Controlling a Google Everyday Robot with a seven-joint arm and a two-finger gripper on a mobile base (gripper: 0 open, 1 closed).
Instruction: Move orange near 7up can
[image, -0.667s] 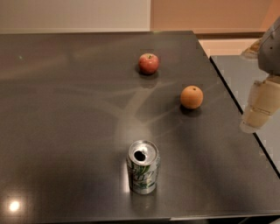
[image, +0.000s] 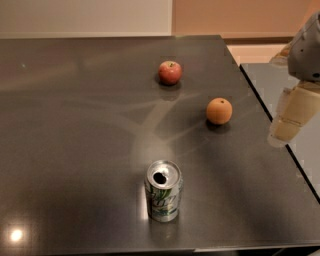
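Observation:
The orange (image: 219, 110) rests on the dark table (image: 75, 125), right of centre. The 7up can (image: 163, 190), silver with green and white markings and an opened top, stands upright near the table's front edge, down and left of the orange and well apart from it. My gripper (image: 286, 127), beige under a grey wrist, hangs at the right edge of the view, its fingertips across the table's right edge. It is to the right of the orange, holds nothing and touches nothing.
A red apple (image: 170, 72) sits behind and left of the orange. The table's right edge runs diagonally behind the gripper's fingers. A second, lighter grey surface (image: 270, 80) lies to the right beyond a narrow gap.
The gripper has shifted slightly to the left. The orange, the can and the apple have not moved.

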